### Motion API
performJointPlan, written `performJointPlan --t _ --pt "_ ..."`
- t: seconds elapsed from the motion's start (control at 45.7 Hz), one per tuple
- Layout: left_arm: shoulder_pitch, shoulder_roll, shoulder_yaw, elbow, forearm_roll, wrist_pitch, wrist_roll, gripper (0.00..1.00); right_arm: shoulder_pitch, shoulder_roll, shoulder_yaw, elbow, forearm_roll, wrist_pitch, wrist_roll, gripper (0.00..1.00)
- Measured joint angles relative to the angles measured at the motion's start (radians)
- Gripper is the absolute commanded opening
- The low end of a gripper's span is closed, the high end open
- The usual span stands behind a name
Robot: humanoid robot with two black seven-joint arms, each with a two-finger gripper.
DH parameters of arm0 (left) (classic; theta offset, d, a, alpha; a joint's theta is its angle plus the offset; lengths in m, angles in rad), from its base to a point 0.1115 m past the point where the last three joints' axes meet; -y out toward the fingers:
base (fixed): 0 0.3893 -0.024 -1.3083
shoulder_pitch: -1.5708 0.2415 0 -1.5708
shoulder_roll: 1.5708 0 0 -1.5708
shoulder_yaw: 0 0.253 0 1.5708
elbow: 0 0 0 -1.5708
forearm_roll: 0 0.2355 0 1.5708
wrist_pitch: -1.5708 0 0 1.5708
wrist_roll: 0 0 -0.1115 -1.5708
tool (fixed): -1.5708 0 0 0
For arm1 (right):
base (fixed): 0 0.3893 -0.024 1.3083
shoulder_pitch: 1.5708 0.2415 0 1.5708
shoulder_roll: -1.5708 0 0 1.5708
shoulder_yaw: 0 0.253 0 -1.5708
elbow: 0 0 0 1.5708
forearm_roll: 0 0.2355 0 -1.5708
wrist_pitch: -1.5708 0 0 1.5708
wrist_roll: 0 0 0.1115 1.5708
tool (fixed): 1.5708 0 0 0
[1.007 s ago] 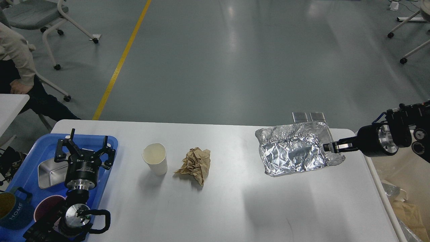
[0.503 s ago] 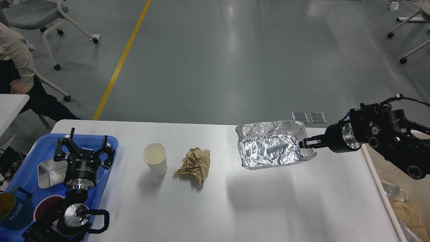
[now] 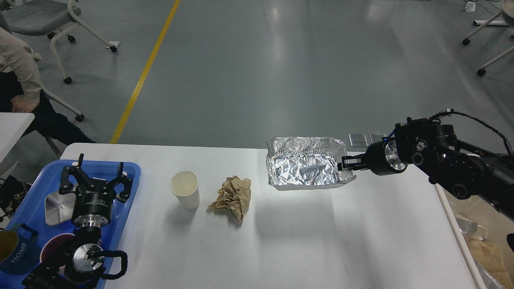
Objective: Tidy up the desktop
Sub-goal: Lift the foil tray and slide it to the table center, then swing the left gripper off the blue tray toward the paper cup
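Note:
The white desktop (image 3: 305, 249) fills the lower part of the head view. A crumpled foil tray (image 3: 307, 168) hangs above its far middle, and my right gripper (image 3: 346, 163) is shut on the tray's right rim. A white paper cup (image 3: 185, 189) stands upright left of centre, with a ball of crumpled brown paper (image 3: 233, 196) just to its right. My left gripper (image 3: 95, 180) is open over the blue tray (image 3: 28, 200) at the left edge, holding nothing.
The blue tray holds a small metal pan (image 3: 56, 206), a pink mug and a mug marked HOME (image 3: 12, 251). A beige bin (image 3: 482, 245) stands off the table's right edge. A seated person (image 3: 20, 84) is at far left.
My right arm has carried the foil tray leftward and slightly farther back, from the desktop's right end toward its middle. The left gripper has shifted slightly left over the blue tray.

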State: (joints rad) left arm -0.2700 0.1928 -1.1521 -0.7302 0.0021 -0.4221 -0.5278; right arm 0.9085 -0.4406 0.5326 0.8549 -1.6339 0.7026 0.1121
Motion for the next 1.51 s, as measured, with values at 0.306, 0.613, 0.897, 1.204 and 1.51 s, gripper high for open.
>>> performJointPlan --t 0.306,0.613,0.897,1.204,1.51 --pt "0.001 0.037 0.011 0.003 -0.012 -0.011 -0.106 0.96 0.010 0.002 -0.026 0.003 0.000 0.000 0.000 0.00" --pt "0.006 0.092 0.099 -0.009 0.003 0.009 -0.100 0.96 0.010 0.003 -0.031 0.010 0.000 -0.005 0.000 0.00" --pt "0.005 0.246 0.156 -0.161 0.037 0.106 0.011 0.96 0.011 0.014 -0.031 0.010 -0.002 -0.010 0.000 0.00" --pt "-0.001 0.335 0.177 -0.217 0.185 0.179 0.171 0.96 0.012 0.020 -0.031 0.010 -0.007 -0.013 0.000 0.00" --pt "0.019 0.567 0.337 -0.354 0.235 0.206 0.175 0.96 0.018 0.030 -0.032 0.009 -0.013 -0.015 0.000 0.00"
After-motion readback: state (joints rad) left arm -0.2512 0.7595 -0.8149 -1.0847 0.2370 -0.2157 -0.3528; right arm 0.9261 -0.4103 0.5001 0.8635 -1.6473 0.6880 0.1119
